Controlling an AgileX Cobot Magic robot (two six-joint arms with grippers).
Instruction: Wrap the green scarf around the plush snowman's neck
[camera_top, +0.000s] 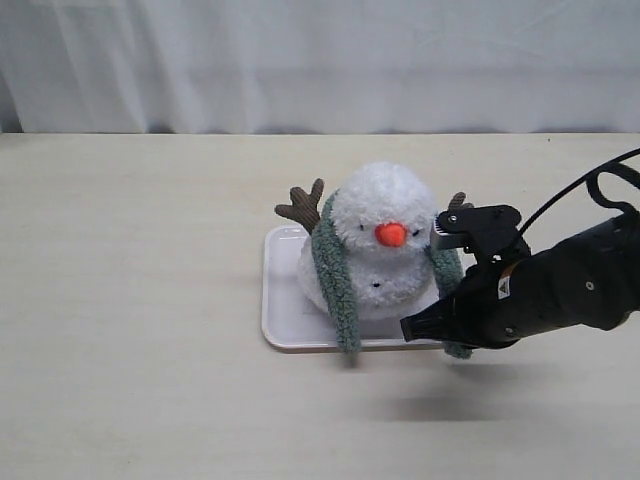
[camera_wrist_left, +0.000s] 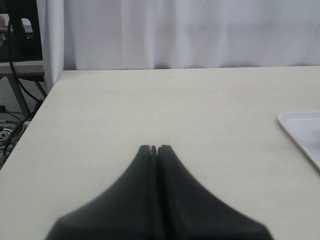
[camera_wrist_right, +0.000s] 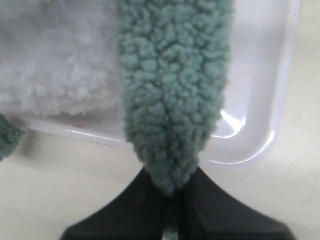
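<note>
The plush snowman (camera_top: 385, 215) sits on a white tray (camera_top: 285, 320), facing the front. The green scarf (camera_top: 335, 285) runs behind its neck, and both ends hang down over the front of its body. My right gripper (camera_top: 415, 325) is low at the tray's front right, shut on the scarf's right end (camera_top: 447, 268). In the right wrist view that end of the scarf (camera_wrist_right: 172, 90) narrows into the pinched jaws of the right gripper (camera_wrist_right: 170, 192), beside the snowman's white body (camera_wrist_right: 55, 65). My left gripper (camera_wrist_left: 154, 149) is shut and empty over bare table, away from the snowman.
The tray's rim (camera_wrist_right: 260, 100) lies just under the held scarf end, and a corner of the tray (camera_wrist_left: 302, 130) shows in the left wrist view. A white curtain (camera_top: 320, 60) closes off the back of the table. The table's edge (camera_wrist_left: 37, 115) appears in the left wrist view.
</note>
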